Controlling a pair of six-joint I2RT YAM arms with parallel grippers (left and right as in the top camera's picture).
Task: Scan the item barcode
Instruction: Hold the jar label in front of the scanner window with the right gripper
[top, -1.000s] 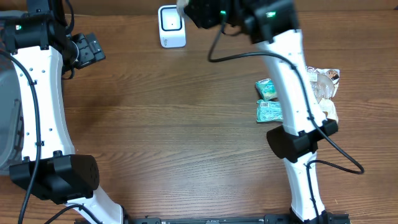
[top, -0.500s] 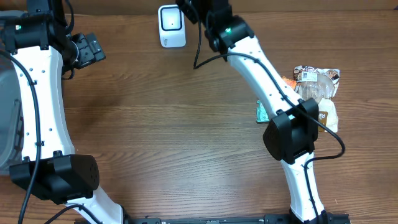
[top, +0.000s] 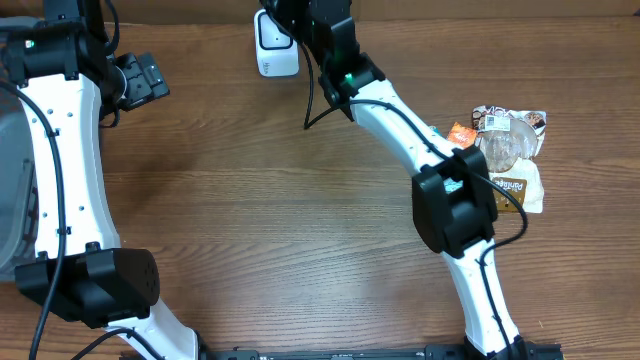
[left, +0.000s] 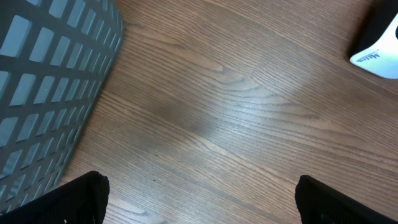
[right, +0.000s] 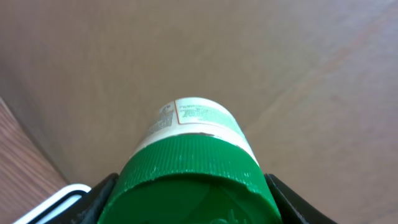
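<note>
While my right gripper (right: 194, 194) clamps the green-capped bottle (right: 194, 168), I cannot read its label (right: 198, 116).
Left gripper (left: 205, 198) gapes wide; white scanner (top: 272, 48) upper centre.

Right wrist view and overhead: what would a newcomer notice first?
A green-capped bottle fills the right wrist view, clamped in the right end effector. Overhead, the right arm stretches to the white scanner at the far side, with snack packets heaped at the right.

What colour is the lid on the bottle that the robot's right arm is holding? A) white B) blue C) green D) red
C: the right wrist view shows the white bottle, gripped between the fingers, topped by a ribbed green cap.
</note>
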